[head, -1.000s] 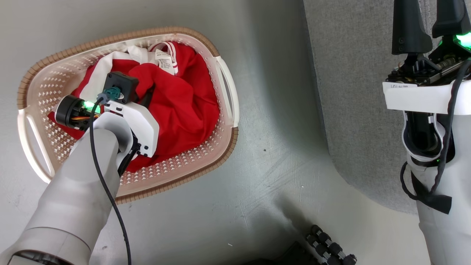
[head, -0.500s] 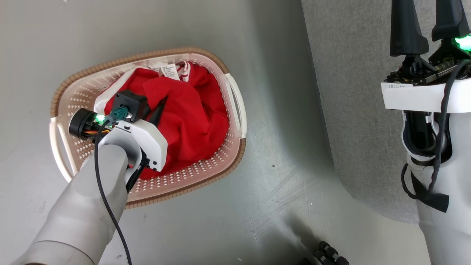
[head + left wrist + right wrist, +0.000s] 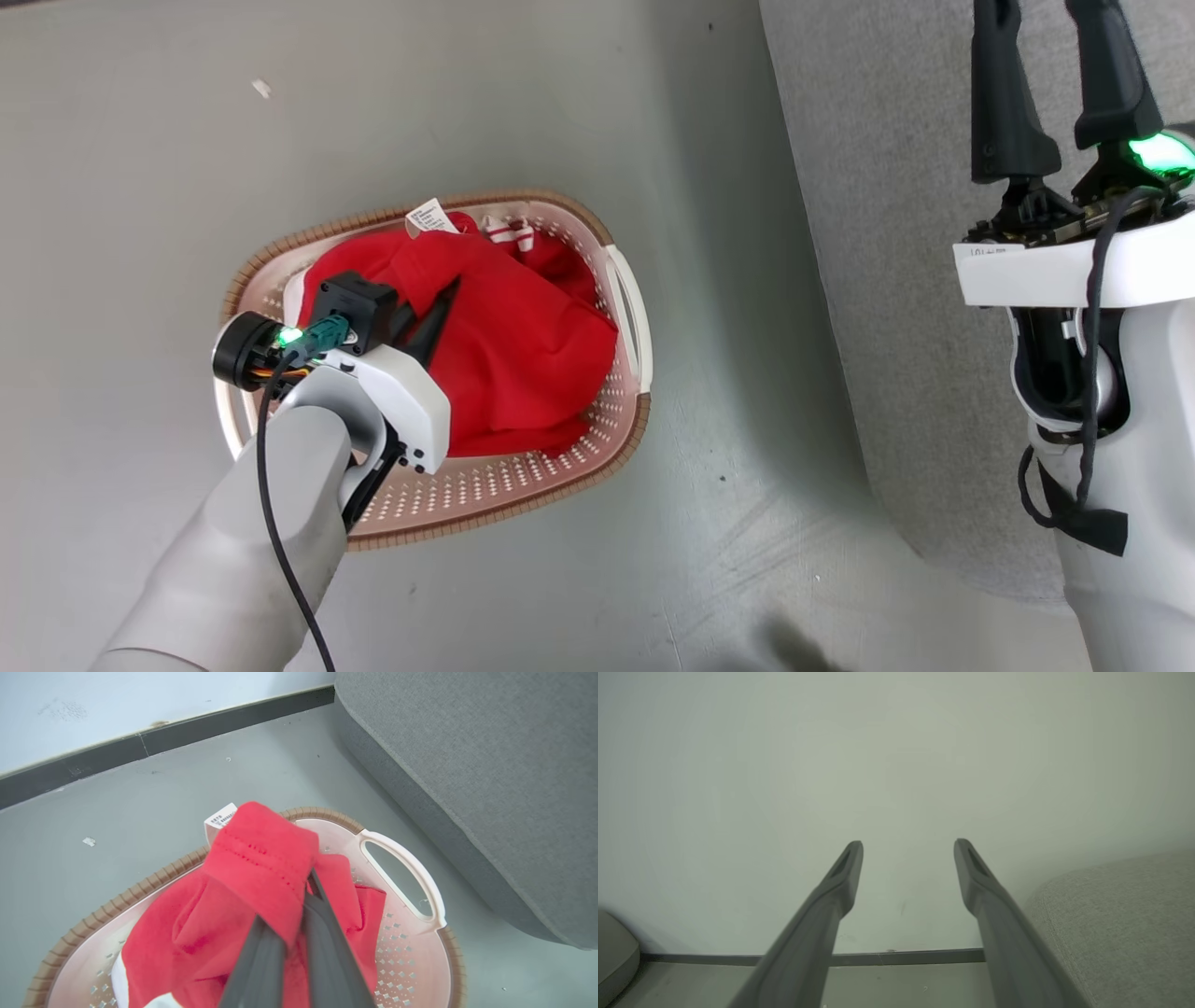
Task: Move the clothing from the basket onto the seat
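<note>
"Head view, from the left: your left gripper hangs over the basket, which stands on the grey floor."

"And the grip itself?"

"Clamped tight on a fold of the clothing. In your left wrist view the red cloth drapes over the gripper's tips and hides them, and the rest of the garment falls away from there into the basket."

"So where does the clothing lie, all told?"

"Bunched inside the basket, directly under and around your left gripper. The pinched fold peaks above the rest of the heap, and a white care tag sticks out at the far rim."

"Now move right."

"The seat lies to the right of the basket, apart from it, with a strip of floor between them. The basket's white handle faces it."

"And the far right?"

"Your right gripper shows against the seat in the head view, well apart from the clothing, jaws spread wide with nothing between them. Its wrist view looks at a pale wall and a dark baseboard."
</note>
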Tool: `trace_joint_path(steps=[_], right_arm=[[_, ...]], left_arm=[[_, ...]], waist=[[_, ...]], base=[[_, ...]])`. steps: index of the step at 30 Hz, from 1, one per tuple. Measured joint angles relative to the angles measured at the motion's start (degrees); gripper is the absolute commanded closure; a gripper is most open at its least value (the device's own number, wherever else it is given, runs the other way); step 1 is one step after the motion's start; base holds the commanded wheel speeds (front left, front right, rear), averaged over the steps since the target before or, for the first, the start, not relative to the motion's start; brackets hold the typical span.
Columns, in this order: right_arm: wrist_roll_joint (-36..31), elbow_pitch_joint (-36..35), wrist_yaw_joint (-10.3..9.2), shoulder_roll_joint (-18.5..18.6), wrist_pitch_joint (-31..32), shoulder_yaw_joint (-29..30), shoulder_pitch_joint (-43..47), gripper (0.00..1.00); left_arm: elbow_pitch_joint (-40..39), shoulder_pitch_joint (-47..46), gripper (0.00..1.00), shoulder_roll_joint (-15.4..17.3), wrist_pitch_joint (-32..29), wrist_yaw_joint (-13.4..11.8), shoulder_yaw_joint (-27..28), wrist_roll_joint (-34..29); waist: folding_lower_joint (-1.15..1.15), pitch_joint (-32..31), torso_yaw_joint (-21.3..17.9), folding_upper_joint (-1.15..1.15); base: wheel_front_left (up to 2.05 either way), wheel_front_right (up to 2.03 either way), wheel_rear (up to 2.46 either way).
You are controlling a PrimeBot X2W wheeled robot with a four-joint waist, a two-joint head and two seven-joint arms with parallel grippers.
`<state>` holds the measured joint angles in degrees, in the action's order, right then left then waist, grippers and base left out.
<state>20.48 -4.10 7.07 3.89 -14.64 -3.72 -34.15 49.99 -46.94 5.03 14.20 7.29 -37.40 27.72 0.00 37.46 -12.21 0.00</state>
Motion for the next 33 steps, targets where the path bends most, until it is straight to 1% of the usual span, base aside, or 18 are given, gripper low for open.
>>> trace_joint_path(steps=[7,13,14,20,28,33], right_arm=[[-0.16,1.44,0.00,1.02,0.00,-0.13,2.58,0.00],[-0.48,2.42,0.00,1.77,0.01,-0.01,4.53,0.00],[-0.48,2.78,0.00,1.85,0.00,-0.01,5.25,0.00],[-0.48,3.22,0.00,2.14,0.01,0.04,7.36,0.00],[-0.48,4.47,0.00,2.80,0.01,0.25,10.38,0.00],[0.16,4.98,0.00,2.89,0.01,0.08,12.76,0.00]], left_arm=[[-4.17,2.08,1.00,0.13,0.01,0.00,-1.33,0.56],[-8.25,3.37,1.00,0.38,0.01,0.00,-1.23,1.21],[-9.54,4.08,1.00,0.41,0.01,0.00,-1.13,1.68],[-12.27,6.75,1.00,0.74,0.01,0.00,-1.03,2.25],[-15.97,7.91,1.00,1.03,0.01,0.00,-0.64,2.46],[-17.83,8.47,1.00,1.96,0.01,0.00,-0.31,2.46]], waist=[[0.00,-4.89,1.52,0.00],[0.00,-8.04,2.41,0.00],[0.00,-9.31,2.75,0.00],[0.00,-13.10,3.66,0.00],[0.00,-17.41,4.57,0.00],[0.00,-20.34,5.17,0.00]], base=[[0.00,0.00,0.00],[0.00,0.00,0.00],[0.00,0.00,0.00],[0.00,0.00,0.00],[0.00,0.00,0.00],[0.00,0.00,0.00]])
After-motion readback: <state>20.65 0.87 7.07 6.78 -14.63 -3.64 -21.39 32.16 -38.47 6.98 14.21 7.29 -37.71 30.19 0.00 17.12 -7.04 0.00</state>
